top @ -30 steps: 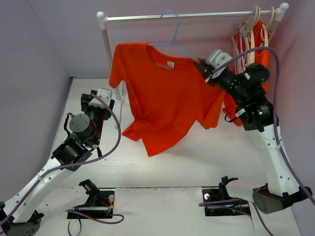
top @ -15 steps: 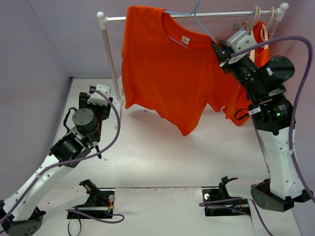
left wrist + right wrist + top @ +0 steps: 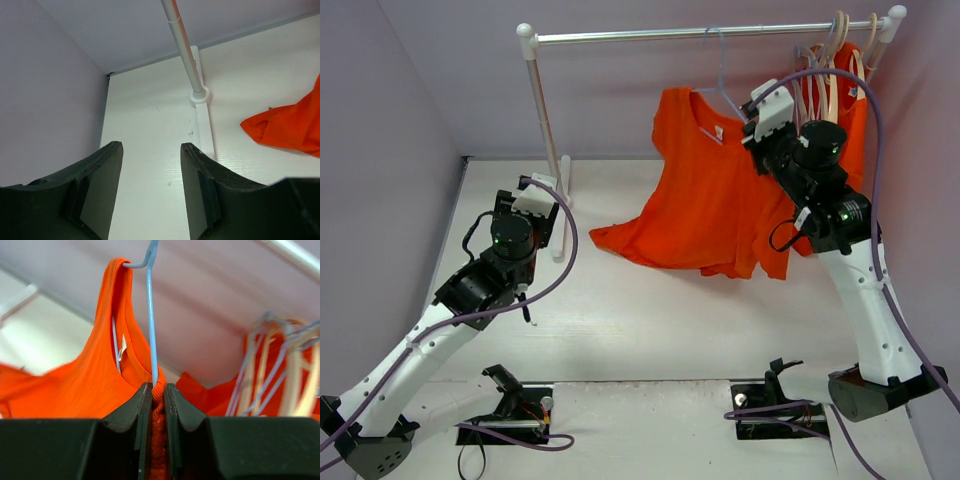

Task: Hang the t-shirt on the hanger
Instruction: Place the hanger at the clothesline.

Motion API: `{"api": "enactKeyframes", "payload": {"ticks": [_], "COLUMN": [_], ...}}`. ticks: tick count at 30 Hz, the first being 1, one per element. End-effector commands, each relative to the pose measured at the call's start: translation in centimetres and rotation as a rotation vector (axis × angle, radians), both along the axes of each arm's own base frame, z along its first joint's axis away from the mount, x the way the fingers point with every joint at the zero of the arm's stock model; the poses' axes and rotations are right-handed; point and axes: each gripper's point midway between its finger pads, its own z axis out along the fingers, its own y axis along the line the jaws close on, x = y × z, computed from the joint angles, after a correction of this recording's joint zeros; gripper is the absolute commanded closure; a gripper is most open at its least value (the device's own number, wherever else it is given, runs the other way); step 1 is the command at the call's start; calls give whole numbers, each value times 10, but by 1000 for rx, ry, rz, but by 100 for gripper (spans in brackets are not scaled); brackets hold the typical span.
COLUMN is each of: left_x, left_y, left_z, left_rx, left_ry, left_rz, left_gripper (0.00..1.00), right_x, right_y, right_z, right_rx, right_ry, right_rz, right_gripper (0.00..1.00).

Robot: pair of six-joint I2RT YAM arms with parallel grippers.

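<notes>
The orange t-shirt [image 3: 705,195] hangs on the thin pale blue wire hanger [image 3: 722,75], whose hook reaches up to the rail [image 3: 650,36]; I cannot tell whether it rests there. The shirt's lower hem drapes onto the table. My right gripper [image 3: 754,122] is shut on the shirt's collar rib together with the hanger wire. In the right wrist view the jaws [image 3: 157,390] pinch orange fabric [image 3: 100,385] beside the wire [image 3: 150,315]. My left gripper [image 3: 542,205] is open and empty, low by the rack post. In its wrist view [image 3: 150,155] a shirt corner [image 3: 287,127] lies at right.
The rack's left post [image 3: 542,100] stands close to my left gripper, its base [image 3: 200,95] on the table. Cream hangers and other wire hangers [image 3: 842,50] hang at the rail's right end with another orange garment [image 3: 845,110]. Walls close in left and right.
My right gripper swung the shirt and hanger up to the rail, then right and down. The shirt now hangs further right with its hem on the table. My left arm shifted slightly right.
</notes>
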Motion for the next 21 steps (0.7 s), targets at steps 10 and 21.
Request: {"api": "enactKeyframes", "payload": {"ticks": [10,21], "left_x": [7,9], "left_y": [-1,-3], "left_z": [-1,-13], "left_rx": [-88,-122], "left_ry": [21,53], "left_rz": [-7,-28], "left_gripper": [51,51], "right_x": [72,106], "right_y": [-70,-104], "right_z": [68,42], "right_rx": [139,178], "right_ry": [-184,-151], "right_rz": [-316,-382], "right_gripper": [100,100]}}
